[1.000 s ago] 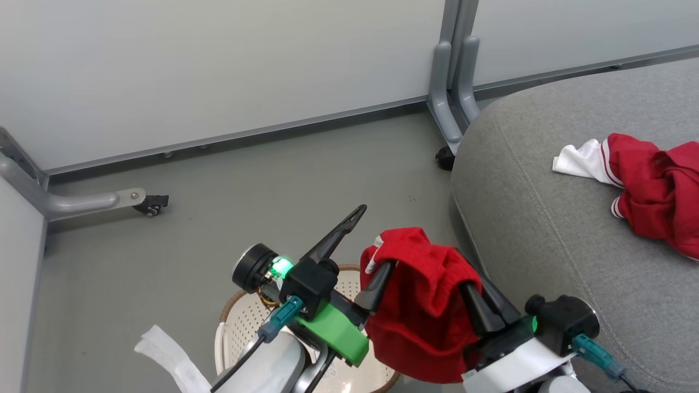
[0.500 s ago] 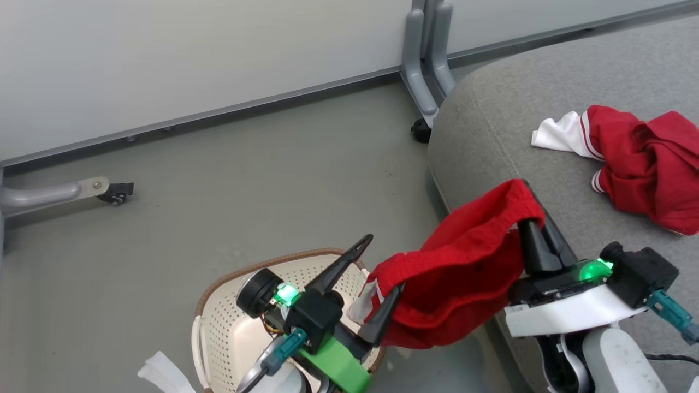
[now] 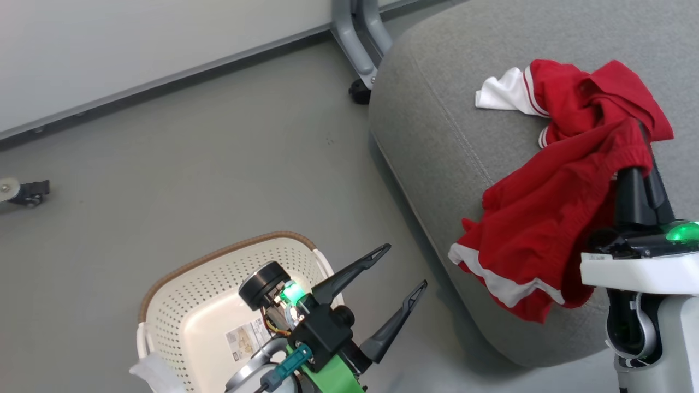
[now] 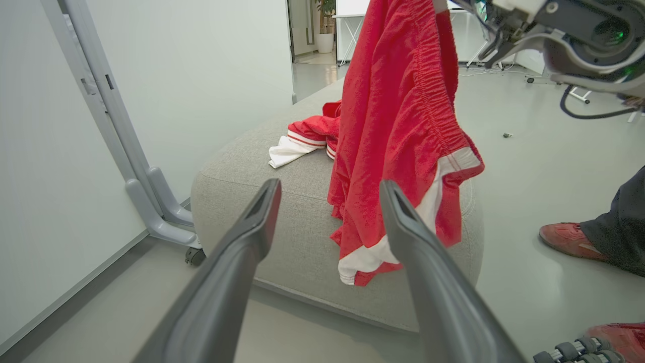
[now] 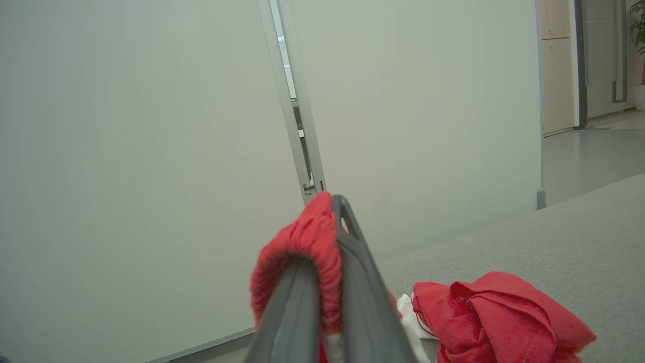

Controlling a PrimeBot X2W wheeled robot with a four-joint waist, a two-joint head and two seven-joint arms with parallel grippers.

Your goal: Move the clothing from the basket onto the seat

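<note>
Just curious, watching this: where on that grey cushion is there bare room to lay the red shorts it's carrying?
On the seat, bare fabric runs down the left side, between the rounded edge and the crumpled red garment. The right is crowded: that garment lies there, and the red shorts hang from the shut right gripper.

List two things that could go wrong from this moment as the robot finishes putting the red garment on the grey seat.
1. The hanging garment, held by the right claw, hangs by the seat's rounded edge, not over its middle; released here, it could slide to the floor.
2. Its elastic band loops over one finger of that claw, so it may snag when the claw opens.
</note>
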